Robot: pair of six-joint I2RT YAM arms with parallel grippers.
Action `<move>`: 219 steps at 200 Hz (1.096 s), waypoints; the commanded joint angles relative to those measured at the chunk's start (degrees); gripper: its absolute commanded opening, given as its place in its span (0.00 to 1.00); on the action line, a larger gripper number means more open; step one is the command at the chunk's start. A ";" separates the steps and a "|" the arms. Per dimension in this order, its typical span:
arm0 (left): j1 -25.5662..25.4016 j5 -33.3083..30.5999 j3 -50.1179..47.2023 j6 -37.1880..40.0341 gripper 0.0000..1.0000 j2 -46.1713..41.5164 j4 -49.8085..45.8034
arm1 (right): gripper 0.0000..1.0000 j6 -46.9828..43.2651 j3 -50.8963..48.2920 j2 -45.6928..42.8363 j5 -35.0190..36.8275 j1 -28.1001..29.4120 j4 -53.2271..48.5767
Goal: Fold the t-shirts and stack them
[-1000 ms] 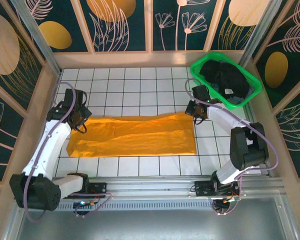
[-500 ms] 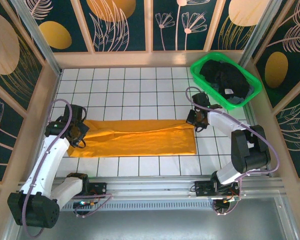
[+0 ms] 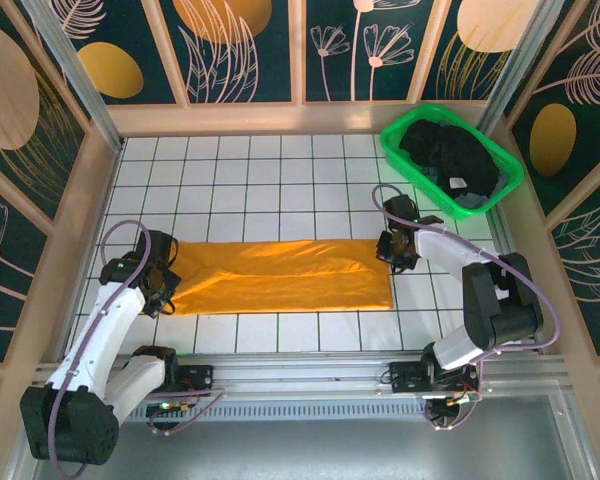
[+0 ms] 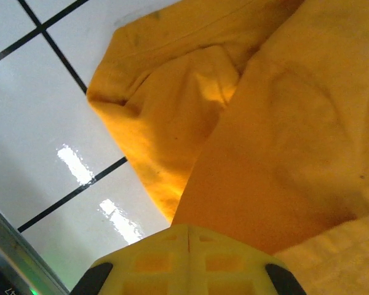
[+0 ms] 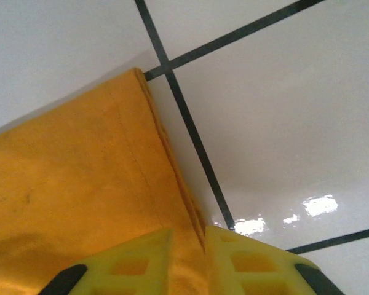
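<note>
Top external view shows the orange t-shirt (image 3: 280, 277) lying flat on the tiled table (image 3: 250, 190) as a long band. One end is near the green basket (image 3: 395, 140), on its robot-facing side, and the long axis runs away from the basket across the robot's front. An arm sits at each end. The right end effector (image 3: 392, 250) is at the band's corner closest to the basket and the left end effector (image 3: 165, 285) at the end farthest from it, so the cloth spans between them and neither arm is nearer. In the left wrist view the fingers (image 4: 147, 264) are pressed together with bunched cloth at their tips, so I judge them clamped on that far end. In the right wrist view the fingers (image 5: 129, 264) stand a slit apart with the band's stitched edge running into the gap; whether they pinch it I cannot tell. The coming fold, I judge, must carry one long edge across that axis toward the other.
</note>
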 commanded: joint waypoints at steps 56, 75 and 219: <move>0.04 -3.36 7.04 0.65 0.32 1.32 -0.42 | 0.30 2.20 1.50 -3.71 -0.16 0.81 -1.40; 0.05 -4.47 11.03 2.46 0.33 5.74 2.60 | 0.27 2.23 1.92 -3.10 -2.37 1.69 1.12; 17.34 0.18 11.23 16.12 0.15 41.62 26.28 | 0.18 6.52 14.57 22.41 -0.83 -0.38 -3.05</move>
